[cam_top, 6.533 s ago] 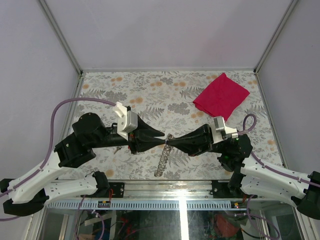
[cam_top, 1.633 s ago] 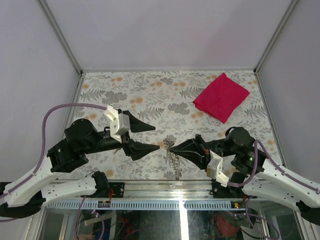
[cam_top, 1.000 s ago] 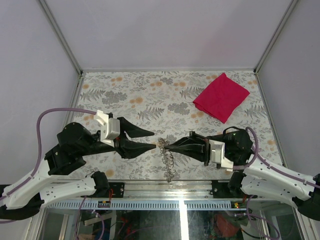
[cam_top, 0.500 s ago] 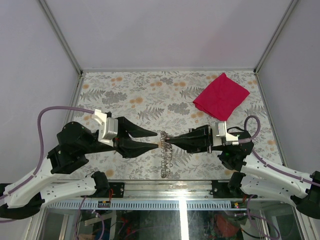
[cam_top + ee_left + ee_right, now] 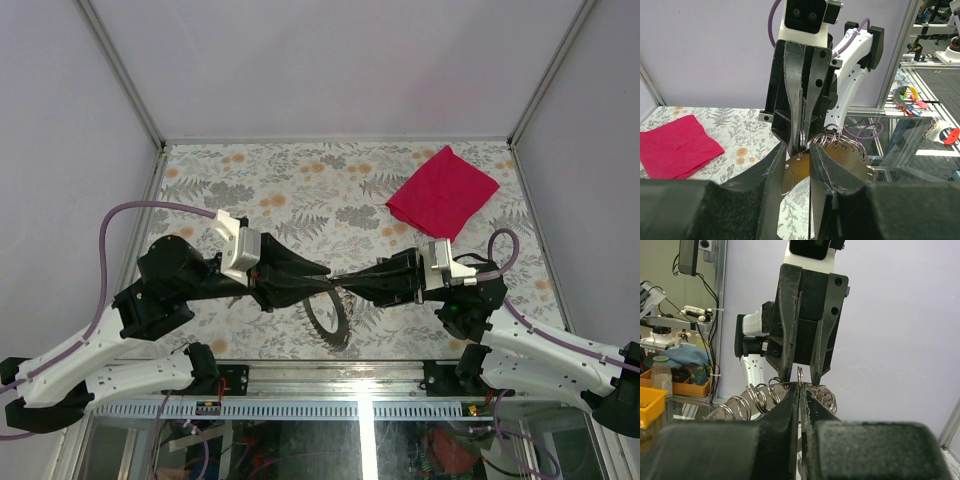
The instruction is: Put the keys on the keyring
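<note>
My right gripper (image 5: 342,280) (image 5: 800,387) is shut on a thin metal keyring (image 5: 800,374) and holds it upright in the air over the table's front. A brown disc (image 5: 325,318) (image 5: 850,162) with several more rings along its edge hangs from that ring. My left gripper (image 5: 322,272) (image 5: 799,150) faces the right one tip to tip. Its fingers (image 5: 787,371) stand a little apart, one on each side of the held ring, with a gap showing on both sides. The keys are out of view.
A red cloth (image 5: 442,192) (image 5: 675,147) lies at the back right of the flowered table (image 5: 250,180). Metal frame posts and grey walls close the table in. Small coloured objects (image 5: 910,95) lie beyond the table's near edge.
My left gripper has moved right until its tips straddle the held ring, and its jaws have narrowed. The hanging disc has swung from edge-on to show its flat face. The right gripper stays shut.
</note>
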Action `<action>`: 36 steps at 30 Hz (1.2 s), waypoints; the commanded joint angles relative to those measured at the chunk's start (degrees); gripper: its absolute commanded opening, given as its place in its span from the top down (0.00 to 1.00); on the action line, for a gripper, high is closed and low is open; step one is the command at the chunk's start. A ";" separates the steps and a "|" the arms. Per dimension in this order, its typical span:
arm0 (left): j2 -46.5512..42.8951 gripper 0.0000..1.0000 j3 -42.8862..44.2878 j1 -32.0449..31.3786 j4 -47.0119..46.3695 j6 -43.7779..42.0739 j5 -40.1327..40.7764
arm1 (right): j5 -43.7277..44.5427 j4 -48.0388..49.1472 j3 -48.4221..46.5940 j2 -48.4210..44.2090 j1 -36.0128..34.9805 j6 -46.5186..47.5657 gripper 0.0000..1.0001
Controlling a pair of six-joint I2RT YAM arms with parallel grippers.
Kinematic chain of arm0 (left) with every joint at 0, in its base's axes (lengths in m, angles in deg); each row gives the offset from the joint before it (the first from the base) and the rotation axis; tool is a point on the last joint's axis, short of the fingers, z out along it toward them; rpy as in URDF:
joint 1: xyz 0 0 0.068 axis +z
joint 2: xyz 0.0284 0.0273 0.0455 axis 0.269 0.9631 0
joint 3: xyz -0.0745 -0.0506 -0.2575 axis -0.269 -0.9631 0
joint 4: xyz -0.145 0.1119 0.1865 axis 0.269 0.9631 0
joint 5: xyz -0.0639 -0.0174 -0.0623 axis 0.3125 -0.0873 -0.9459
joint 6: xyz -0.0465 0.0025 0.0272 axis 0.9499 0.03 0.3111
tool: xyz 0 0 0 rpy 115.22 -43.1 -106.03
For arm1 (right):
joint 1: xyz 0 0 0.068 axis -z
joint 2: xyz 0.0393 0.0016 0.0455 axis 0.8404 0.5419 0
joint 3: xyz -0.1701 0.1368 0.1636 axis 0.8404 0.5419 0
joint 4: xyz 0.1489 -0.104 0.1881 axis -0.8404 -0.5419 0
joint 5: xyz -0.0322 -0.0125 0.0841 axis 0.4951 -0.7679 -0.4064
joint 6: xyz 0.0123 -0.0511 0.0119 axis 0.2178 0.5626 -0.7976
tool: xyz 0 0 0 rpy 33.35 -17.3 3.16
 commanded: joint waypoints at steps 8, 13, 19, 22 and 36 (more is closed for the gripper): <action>1.64 0.85 1.19 -0.26 -3.73 0.71 -0.87 | -0.88 3.48 -2.21 -0.57 -0.18 0.62 1.00; 1.59 0.82 1.60 -0.22 -3.09 0.85 -0.69 | -0.81 2.65 -1.97 -1.14 -0.21 1.46 1.00; 0.13 0.78 1.73 -0.23 -3.09 1.76 1.33 | -0.72 1.73 -1.71 -1.68 -0.17 2.46 1.00; -0.35 0.71 1.57 -0.19 -3.16 2.07 1.79 | -0.73 1.95 -1.66 -1.53 -0.17 2.57 1.00; 0.59 0.76 0.39 -0.18 -1.92 2.17 2.38 | -0.81 1.95 -1.68 -1.66 -0.23 2.70 1.00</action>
